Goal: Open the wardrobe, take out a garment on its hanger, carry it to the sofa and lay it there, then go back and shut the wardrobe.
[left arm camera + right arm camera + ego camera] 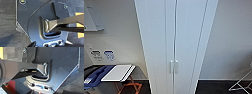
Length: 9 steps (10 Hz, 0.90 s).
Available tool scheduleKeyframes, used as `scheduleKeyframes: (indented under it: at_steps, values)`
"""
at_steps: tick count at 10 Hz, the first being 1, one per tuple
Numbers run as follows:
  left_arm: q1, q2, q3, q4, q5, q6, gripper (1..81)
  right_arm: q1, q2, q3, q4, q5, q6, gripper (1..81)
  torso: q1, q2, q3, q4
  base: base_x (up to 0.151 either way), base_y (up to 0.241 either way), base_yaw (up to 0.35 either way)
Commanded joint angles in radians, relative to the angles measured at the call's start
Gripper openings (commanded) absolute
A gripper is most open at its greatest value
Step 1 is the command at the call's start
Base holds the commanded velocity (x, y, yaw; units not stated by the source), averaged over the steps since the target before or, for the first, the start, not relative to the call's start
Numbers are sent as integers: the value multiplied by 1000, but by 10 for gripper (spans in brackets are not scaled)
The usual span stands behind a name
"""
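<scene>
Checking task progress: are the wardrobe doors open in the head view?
No, the wardrobe has both doors shut, their handles side by side.

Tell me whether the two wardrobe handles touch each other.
Apart. In the head view the left handle and right handle sit on either side of the dark seam between the closed wardrobe doors.

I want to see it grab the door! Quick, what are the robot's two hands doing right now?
Left gripper: empty, away from the doors.
Right gripper: empty, away from the doors.
The wardrobe doors are shut, with nothing on the handles.
</scene>
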Motion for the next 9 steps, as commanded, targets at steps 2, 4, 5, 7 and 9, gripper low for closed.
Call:
scheduleKeyframes:
  at_steps: [2, 4, 5, 7, 9]
  values:
    - [-28, -15, 9, 10, 51, 6, 811, 35, -13, 12, -11, -53, -1, 811, 0, 0, 0, 0, 101, 0, 0]
    - [-28, -15, 9, 10, 51, 6, 811, 35, -12, 12, -11, -53, -1, 811, 0, 0, 0, 0, 101, 0, 0]
    - [-27, -15, 9, 10, 51, 6, 811, 36, -12, 12, -11, -53, -3, 811, 0, 0, 0, 0, 100, 0, 0]
    - [-27, -15, 9, 10, 51, 6, 811, 36, -12, 12, -12, -53, -3, 811, 0, 0, 0, 0, 100, 0, 0]
    - [-27, -15, 9, 10, 52, 6, 811, 39, -12, 12, -12, -53, -3, 811, 0, 0, 0, 0, 96, 0, 0]
